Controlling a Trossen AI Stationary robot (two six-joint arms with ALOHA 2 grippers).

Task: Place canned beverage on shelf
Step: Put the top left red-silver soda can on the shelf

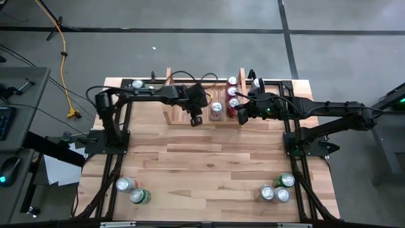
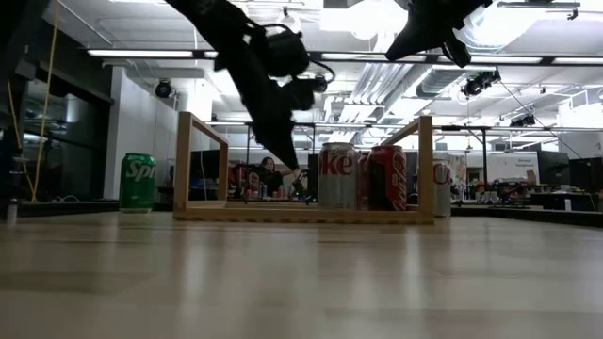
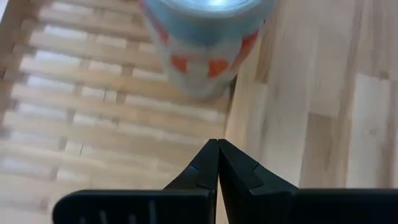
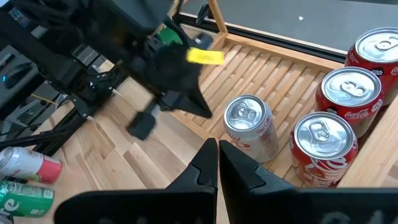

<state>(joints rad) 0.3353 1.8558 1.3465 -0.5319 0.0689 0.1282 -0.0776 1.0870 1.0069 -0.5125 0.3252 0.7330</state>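
Pale butcher-block planks are making up the table (image 1: 209, 164), which is standing on a grey concrete floor; in the low view the room behind is showing strip lights, ceiling ducts and a person seated far off. At the table's far edge the shelf (image 1: 180, 115) is sitting, its slatted base open on the left half. A silver cola can (image 1: 216, 110) is standing on the front slats, with three red cola cans (image 1: 233, 92) lining the shelf's right side. The left gripper (image 1: 196, 120) is hanging over the shelf's front edge just left of the silver can, fingers pressed together and holding nothing. The right gripper (image 1: 242, 116) is hovering at the shelf's right front corner, fingers likewise closed and empty. Spare cans (image 1: 133, 190) are waiting in both near corners, and a green can (image 2: 138, 182) is standing left of the shelf.
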